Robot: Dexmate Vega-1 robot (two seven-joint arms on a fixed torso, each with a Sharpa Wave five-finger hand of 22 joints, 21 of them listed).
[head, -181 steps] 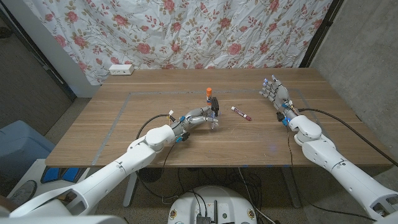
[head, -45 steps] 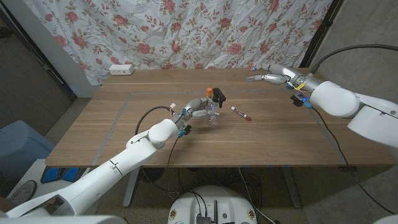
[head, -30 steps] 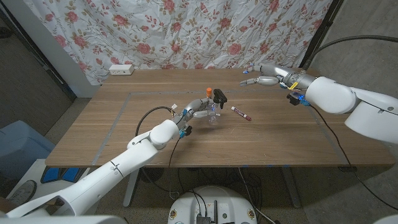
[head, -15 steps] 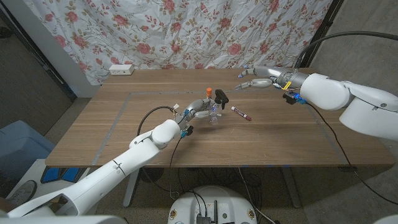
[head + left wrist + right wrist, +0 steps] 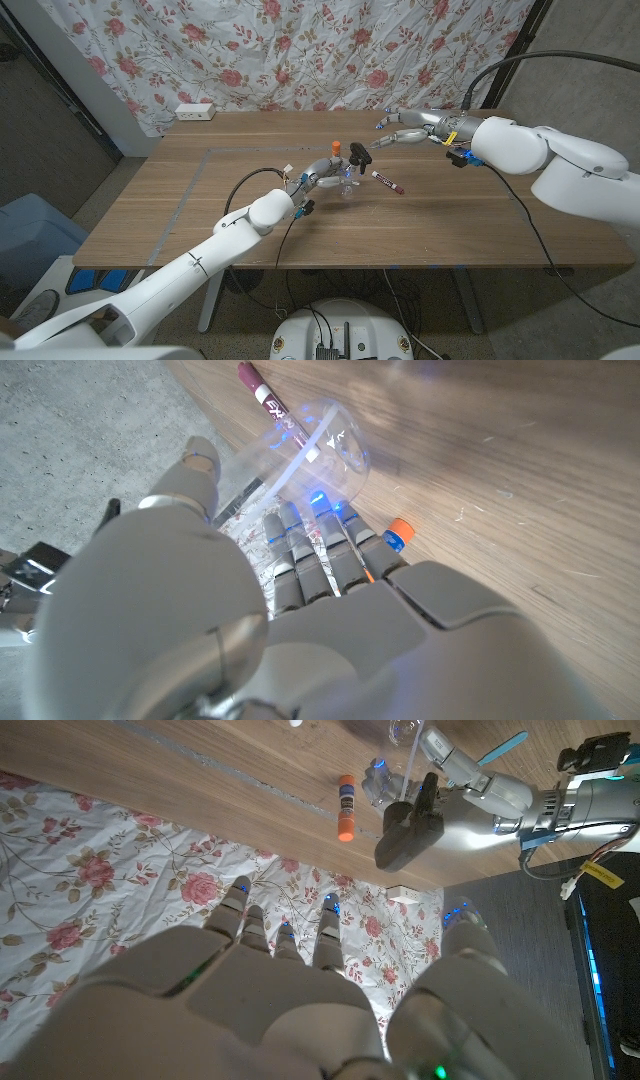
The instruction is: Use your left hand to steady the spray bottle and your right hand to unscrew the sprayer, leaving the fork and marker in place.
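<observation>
Steadying done: left hand (image 5: 322, 179) clamped round spray bottle (image 5: 345, 183); right hand (image 5: 400, 130), fingers apart, near black sprayer (image 5: 357, 156); next, probably closing on it and twisting.

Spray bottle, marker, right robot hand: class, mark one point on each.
spray bottle (image 5: 357, 155), head view, on its black sprayer head.
marker (image 5: 387, 182), head view, middle of its barrel.
right robot hand (image 5: 400, 128), head view, middle of the hand, near the sprayer.

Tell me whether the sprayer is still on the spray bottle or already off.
Still on: the black sprayer sits atop the clear spray bottle, which the left robot hand grips. The right robot hand is apart from it.
</observation>
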